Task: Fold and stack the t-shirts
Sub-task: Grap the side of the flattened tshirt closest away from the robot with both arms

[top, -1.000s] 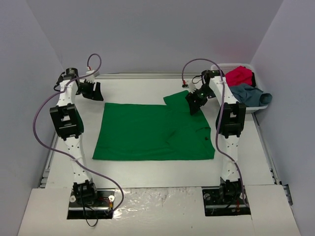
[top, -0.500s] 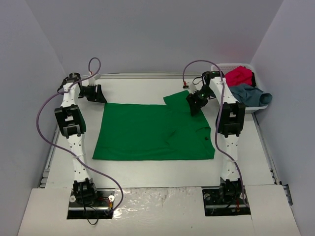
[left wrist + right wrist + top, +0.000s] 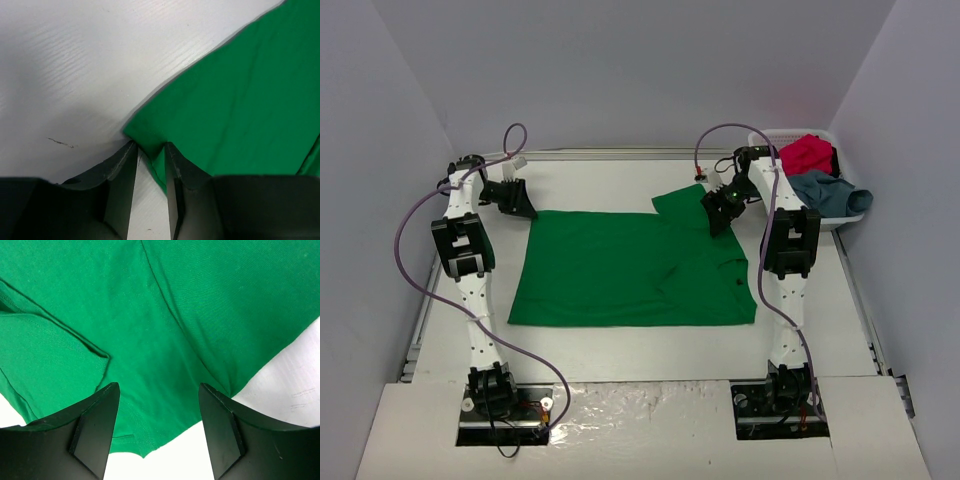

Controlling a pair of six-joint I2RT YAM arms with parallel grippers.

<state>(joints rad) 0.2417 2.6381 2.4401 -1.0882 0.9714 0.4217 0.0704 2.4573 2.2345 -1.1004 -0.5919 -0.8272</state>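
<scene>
Basketwork in white plastic, a lattice basket (image 3: 770, 133), is sitting at the far right corner of the table (image 3: 620, 350), and 2 of the t-shirts are lying bundled in it: the crimson red shirt (image 3: 807, 153) is heaped at the back, and the grey-blue shirt (image 3: 825, 193) is spilling over the near rim and hanging outside. Those 2 shirts are covering most of the basket, so only its far rim and a bit of the wall are showing, and I cannot tell whether anything is lying under them. The green shirt (image 3: 610, 265) is lying spread flat mid-table, with 1 sleeve sticking out toward the back and a fold creasing its right part. The left gripper (image 3: 515, 200) is sitting low at the shirt's far left corner; in the wrist view its fingers (image 3: 120, 170) are standing narrowly apart, straddling that corner, with a sliver of table showing between them, and whether they are touching the cloth I cannot tell. The right gripper (image 3: 718, 212) is hovering over the shirt beside the back sleeve, its jaws standing wide apart and holding nothing. Purple cables (image 3: 405, 240) are looping off both arms, and the right forearm is crossing in front of the basket's left end.
</scene>
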